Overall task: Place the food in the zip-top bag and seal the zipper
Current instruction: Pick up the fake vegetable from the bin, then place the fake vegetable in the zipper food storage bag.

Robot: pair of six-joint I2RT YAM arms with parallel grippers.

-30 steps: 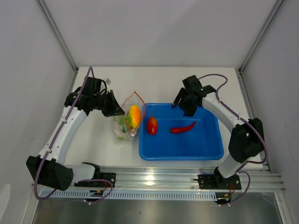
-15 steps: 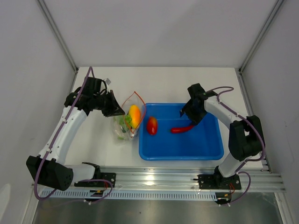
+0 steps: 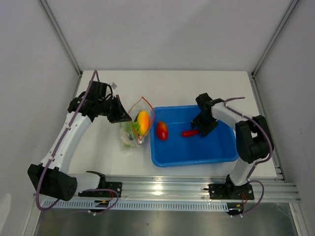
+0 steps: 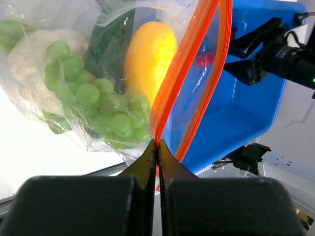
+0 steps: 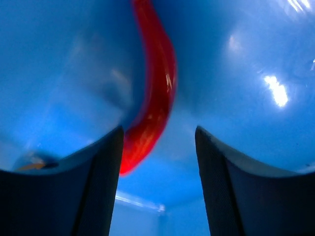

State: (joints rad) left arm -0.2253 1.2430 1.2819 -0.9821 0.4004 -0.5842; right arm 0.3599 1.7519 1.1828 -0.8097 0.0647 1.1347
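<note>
Food is sitting in two places: the yellow squash (image 3: 142, 121) and green pieces (image 4: 93, 93) are lying inside the zip-top bag (image 3: 129, 137) toward the desk's (image 3: 172, 88) left edge, while the red chili (image 3: 191, 132) and tomato (image 3: 161, 130) are waiting in the blue tray (image 3: 197, 162) nearer the right edge. We are pinching the bag's zipper (image 4: 189, 64) with the left claw (image 4: 157, 147), which is clamped tight on one lip and holding the mouth up. Our right claw (image 5: 157, 132) is standing with its jaws apart, straddling the chili down in the tray and not yet gripping it.

We are judging the chili risky. It is glossy and curved and is lying closer to one jaw, so a squeeze could be flicking it sideways or shoving the light tray. With only one lip held, the mouth could be sagging shut at the drop.

We are finding no brand, label or writing that can be read.
</note>
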